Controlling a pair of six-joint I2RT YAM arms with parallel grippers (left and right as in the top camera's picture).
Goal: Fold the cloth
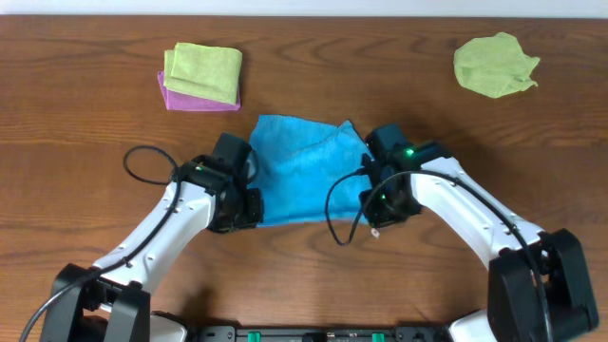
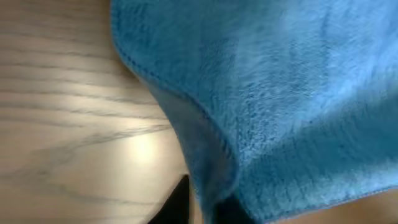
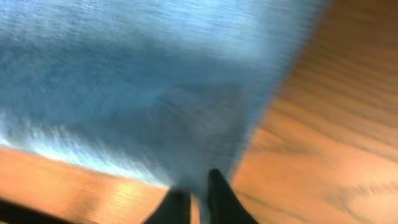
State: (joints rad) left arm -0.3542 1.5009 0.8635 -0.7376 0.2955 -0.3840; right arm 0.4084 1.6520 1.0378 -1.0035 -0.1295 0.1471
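Blue cloth point(image 1: 304, 171), fluffy microfibre (stitched hem), roughly square, on wood-grain table point(image 1: 95, 114)

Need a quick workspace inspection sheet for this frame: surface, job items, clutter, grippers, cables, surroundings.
Surface: wooden table, no spills seen.
Job's things: blue cloth at centre, wrinkled, not yet folded over.
Clutter: folded green cloth stacked on a pink cloth, far left; crumpled green cloth, far right.
Grippers: left gripper slightly open at the blue cloth's near left corner; right gripper slightly open at its near right corner.
Cables: black cable loop beside the left arm; second black cable loops by the right arm at the cloth's edge.
Surroundings: pale strip beyond the table's far edge; nothing else seen.
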